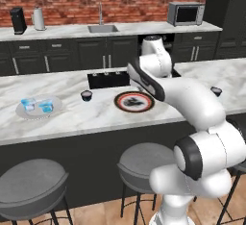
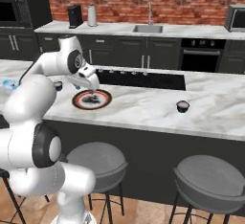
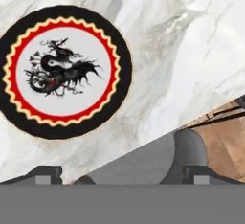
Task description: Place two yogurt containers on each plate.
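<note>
On the marble island counter (image 1: 96,116), half the task is judged done: 2 light blue yogurt cups (image 1: 37,105) are seen on the pale plate (image 1: 21,111). The dragon-patterned plate (image 3: 64,72) is left bare. 2 dark cups remain on the counter, 1 (image 1: 86,95) beside that plate, 1 (image 2: 183,106) well apart. The gripper (image 2: 88,88) hangs above the patterned plate, spread wide, nothing held. The cooktop (image 2: 143,79) stands behind; nothing blocks the cups.

No readable text, label, brand or number anywhere. Only a black dragon picture on the red-rimmed plate (image 3: 64,72), without lettering.
</note>
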Tool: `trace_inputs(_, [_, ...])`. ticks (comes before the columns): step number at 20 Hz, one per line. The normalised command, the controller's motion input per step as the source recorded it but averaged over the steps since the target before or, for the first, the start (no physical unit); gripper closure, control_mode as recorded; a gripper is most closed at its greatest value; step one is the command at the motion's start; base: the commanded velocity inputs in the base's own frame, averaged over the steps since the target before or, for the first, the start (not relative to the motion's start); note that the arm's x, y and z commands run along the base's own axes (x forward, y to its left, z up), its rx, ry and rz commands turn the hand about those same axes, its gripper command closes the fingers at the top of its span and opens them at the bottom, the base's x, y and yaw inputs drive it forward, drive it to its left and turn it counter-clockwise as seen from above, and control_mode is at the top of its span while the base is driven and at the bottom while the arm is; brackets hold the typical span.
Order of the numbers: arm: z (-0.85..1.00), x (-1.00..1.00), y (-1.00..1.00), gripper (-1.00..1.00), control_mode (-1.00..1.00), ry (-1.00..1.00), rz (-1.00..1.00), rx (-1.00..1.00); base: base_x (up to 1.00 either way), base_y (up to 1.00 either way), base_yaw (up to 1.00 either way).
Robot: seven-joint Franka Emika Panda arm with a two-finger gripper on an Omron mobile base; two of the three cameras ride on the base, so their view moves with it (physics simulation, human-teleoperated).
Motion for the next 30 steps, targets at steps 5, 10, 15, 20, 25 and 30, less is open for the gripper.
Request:
trace_inputs(5, [0.0, 0.68, 1.0, -1.0, -1.0, -0.02, 0.22, 0.06, 0.0, 0.0, 0.0])
trace_inputs(10, [-0.05, 0.34, 0.73, -1.0, -1.0, -0.07, 0.19, 0.06, 0.0, 0.0, 0.0])
trace_inputs(15, [-0.22, 0.22, 0.37, -1.0, -1.0, -0.21, 0.36, 0.16, 0.0, 0.0, 0.0])
trace_inputs(20, [-0.25, 0.15, 0.34, -1.0, -1.0, -0.21, 0.39, 0.12, 0.0, 0.0, 0.0])
trace_inputs(25, [-0.19, 0.15, 0.46, -1.0, -1.0, -0.03, 0.24, 0.0, 0.0, 0.0, 0.0])
trace_inputs(30, [0.0, 0.17, 0.47, -1.0, -1.0, 0.16, 0.01, 0.0, 0.0, 0.0, 0.0])
